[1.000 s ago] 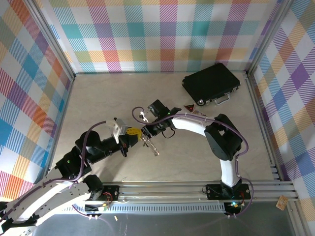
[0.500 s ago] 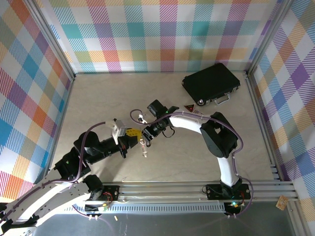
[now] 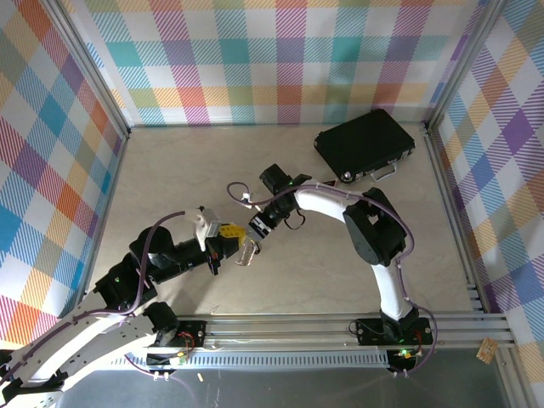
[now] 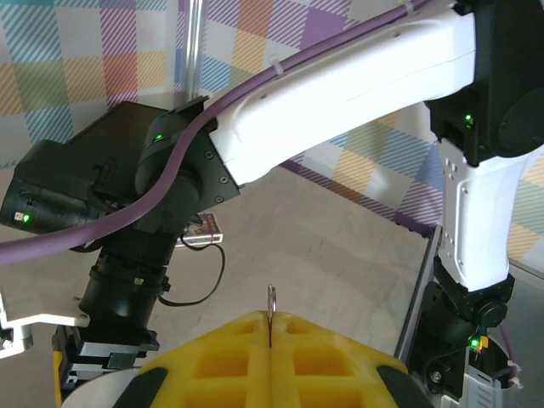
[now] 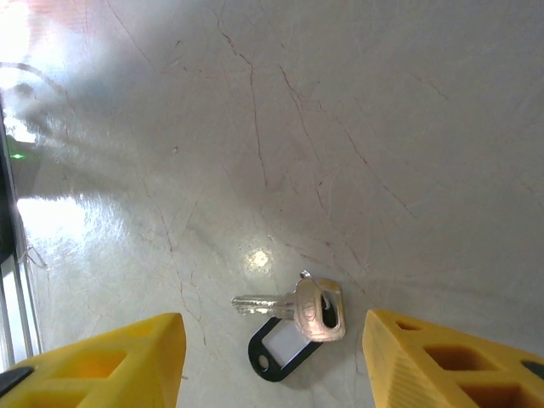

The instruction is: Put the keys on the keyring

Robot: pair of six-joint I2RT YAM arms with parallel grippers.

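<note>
Plaid walls (image 3: 289, 51) box in a pale, veined desk (image 3: 170, 170). Your left end effector (image 4: 270, 327) is pinched tight on a thin metal loop (image 4: 270, 299), seen edge-on just past its fingertips. I take that loop to be the keyring. Your right end effector (image 5: 272, 327) is spread wide and holds nothing. A silver key (image 5: 299, 306) and a black tag (image 5: 276, 347) sit directly below it, between its fingers. I cannot tell whether they hang from the loop or rest on the desk.

This looks like the threading step. Next, confirm whether the key is seated on the loop. If it is not, regrip its head and feed it in while the left holds steady.

A second ago the right end effector was well below the left. It has since turned a little.
</note>
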